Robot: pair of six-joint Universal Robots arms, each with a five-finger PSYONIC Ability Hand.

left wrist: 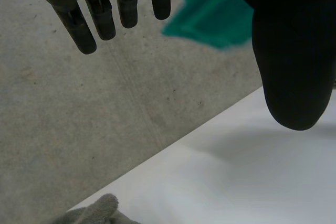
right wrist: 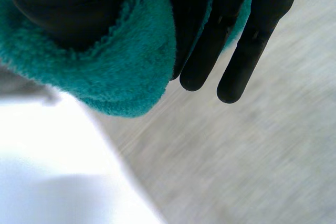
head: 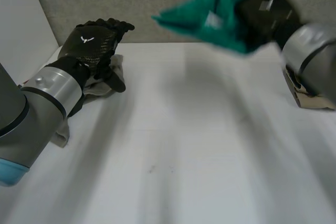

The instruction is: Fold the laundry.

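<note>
Right hand (head: 269, 10) pinches the green towel (head: 218, 11) aloft over the bench's (head: 184, 145) far edge, its loose end pointing toward the left hand (head: 92, 43), spread-fingered and well apart.

No word or number can be read. The back of the left hand (head: 92, 43) carries a small white emblem (head: 84, 39), shaped like two wings, without letters. The green cloth (head: 220, 3) has a small white tag (head: 212, 20) and the right hand (head: 273, 17) a white patch (head: 265, 4); both are too blurred to read

Table (head: 173, 145) middle bare; grey cloth (head: 118, 62) seemingly crowds left
</note>
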